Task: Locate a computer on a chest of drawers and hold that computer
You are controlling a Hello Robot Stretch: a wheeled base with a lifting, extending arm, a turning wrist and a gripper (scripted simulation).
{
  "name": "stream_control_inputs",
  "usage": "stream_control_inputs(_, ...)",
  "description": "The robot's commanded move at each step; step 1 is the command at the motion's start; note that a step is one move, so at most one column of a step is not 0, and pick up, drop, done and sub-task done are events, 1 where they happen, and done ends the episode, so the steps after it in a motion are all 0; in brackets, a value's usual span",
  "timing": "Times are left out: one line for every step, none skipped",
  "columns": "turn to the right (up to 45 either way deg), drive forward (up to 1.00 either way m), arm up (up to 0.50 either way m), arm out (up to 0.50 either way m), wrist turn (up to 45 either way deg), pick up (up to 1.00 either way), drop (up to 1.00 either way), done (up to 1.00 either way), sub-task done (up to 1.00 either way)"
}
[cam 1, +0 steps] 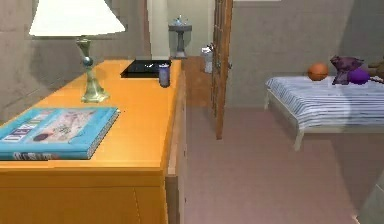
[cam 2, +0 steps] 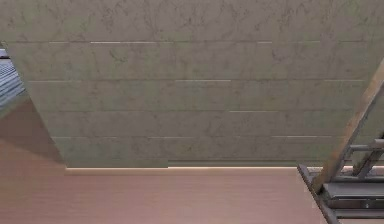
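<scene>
A flat black computer (cam 1: 145,68) lies at the far end of an orange wooden chest of drawers (cam 1: 140,120) that runs along the forward view's left. Just right of the computer stands a small dark blue cup (cam 1: 164,75). Nearer along the top stand a lamp (cam 1: 85,40) with a white shade and a metal stem, and a light blue book (cam 1: 55,132) lying flat at the near end.
Beyond the chest an open wooden door (cam 1: 221,65) leads to a room with a grey pedestal (cam 1: 180,38). A bed (cam 1: 325,100) with a striped cover, an orange ball (cam 1: 317,72) and a purple thing (cam 1: 352,70) stands right. The arm side view holds a tiled wall (cam 2: 190,80) and a wooden frame (cam 2: 350,150).
</scene>
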Motion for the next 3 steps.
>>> stream_control_inputs(45.0, 0.0, 0.0, 0.0, 0.0, 0.0, 0.0, 0.0, 0.0)
stream_control_inputs(0.0, 0.4, 0.0, 0.0, 0.0, 0.0, 0.0, 0.0, 0.0)
stream_control_inputs(-30.0, 0.0, 0.0, 0.0, 0.0, 0.0, 0.0, 0.0, 0.0)
